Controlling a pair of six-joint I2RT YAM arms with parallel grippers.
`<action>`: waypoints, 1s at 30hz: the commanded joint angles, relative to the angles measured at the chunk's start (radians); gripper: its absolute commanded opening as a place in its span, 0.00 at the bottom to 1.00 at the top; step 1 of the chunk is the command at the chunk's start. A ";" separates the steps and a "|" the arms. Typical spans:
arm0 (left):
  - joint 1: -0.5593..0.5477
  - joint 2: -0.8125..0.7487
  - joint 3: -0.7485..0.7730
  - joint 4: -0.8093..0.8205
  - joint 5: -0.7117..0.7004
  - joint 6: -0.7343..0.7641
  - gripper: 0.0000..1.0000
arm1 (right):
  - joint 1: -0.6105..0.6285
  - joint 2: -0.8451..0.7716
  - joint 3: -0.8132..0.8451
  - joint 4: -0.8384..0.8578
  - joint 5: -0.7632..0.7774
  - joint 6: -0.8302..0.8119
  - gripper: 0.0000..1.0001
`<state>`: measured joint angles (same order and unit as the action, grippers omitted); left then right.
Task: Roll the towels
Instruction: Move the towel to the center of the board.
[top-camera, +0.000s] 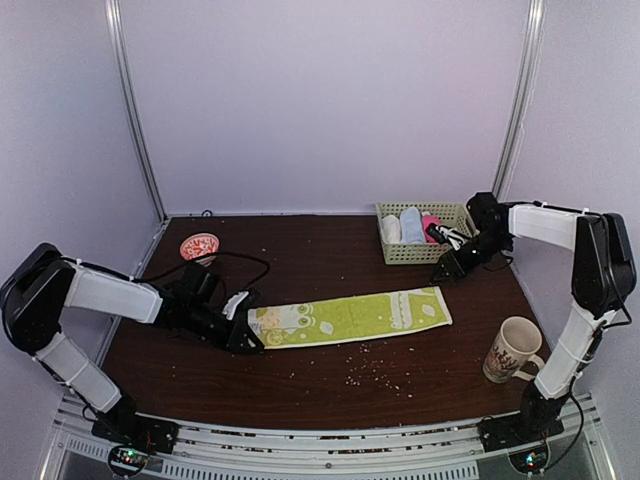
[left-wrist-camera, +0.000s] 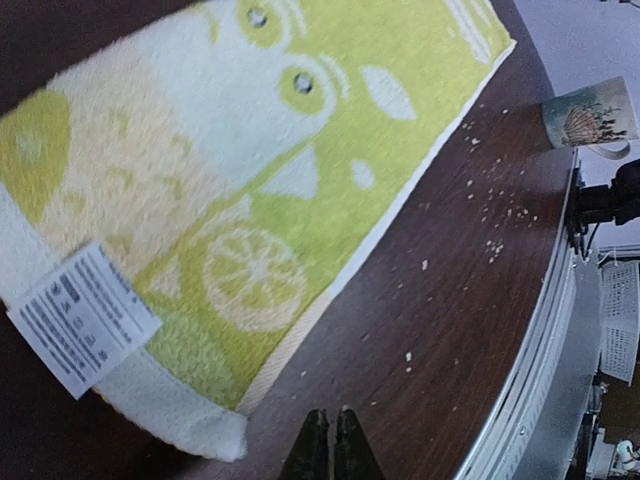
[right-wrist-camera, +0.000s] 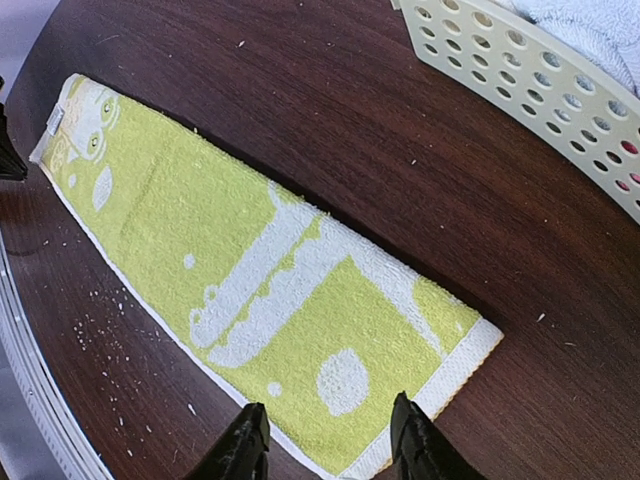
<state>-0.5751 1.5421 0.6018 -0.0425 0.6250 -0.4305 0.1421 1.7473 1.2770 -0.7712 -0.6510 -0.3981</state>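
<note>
Left gripper (left-wrist-camera: 330, 452): pressed flat together, no gap, nothing pinched. Hangs low over the bare dark table (left-wrist-camera: 420, 330), just off the near corner of the yellow-green towel (left-wrist-camera: 250, 190) (white care label (left-wrist-camera: 85, 317) stitched at that end, lying face up).

Right gripper (right-wrist-camera: 328, 415): clearly apart, nothing between. Hovers above the opposite short end of the same towel, by its cream hem; not touching it.

Towel itself: flat and fully unrolled, stretched lengthwise across the middle of the table. Left end beside the left arm, right end reaching toward the basket (top-camera: 425, 252).

Inside the basket, at the back right: the pink towel (top-camera: 431, 224), tucked beside a light-blue cloth (top-camera: 411, 226) and a white cloth (top-camera: 391, 230).

Near the right arm's base: a mug (top-camera: 512, 350), upright, well apart from the yellow-green towel. Back left: a small red bowl (top-camera: 199, 246). Between towel and near table edge: scattered pale crumbs (top-camera: 375, 375).
</note>
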 joint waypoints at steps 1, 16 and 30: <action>0.003 -0.071 0.144 -0.092 0.006 0.105 0.04 | 0.015 0.015 -0.015 -0.006 0.015 -0.014 0.41; 0.004 0.017 0.032 -0.054 -0.057 0.077 0.00 | 0.077 0.188 -0.036 -0.024 0.103 -0.017 0.31; 0.004 0.045 0.059 -0.130 -0.079 0.087 0.00 | 0.073 0.244 -0.057 0.053 0.379 0.053 0.27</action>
<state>-0.5751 1.5887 0.6235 -0.1349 0.5743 -0.3775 0.2249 1.9301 1.2503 -0.7597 -0.4881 -0.3664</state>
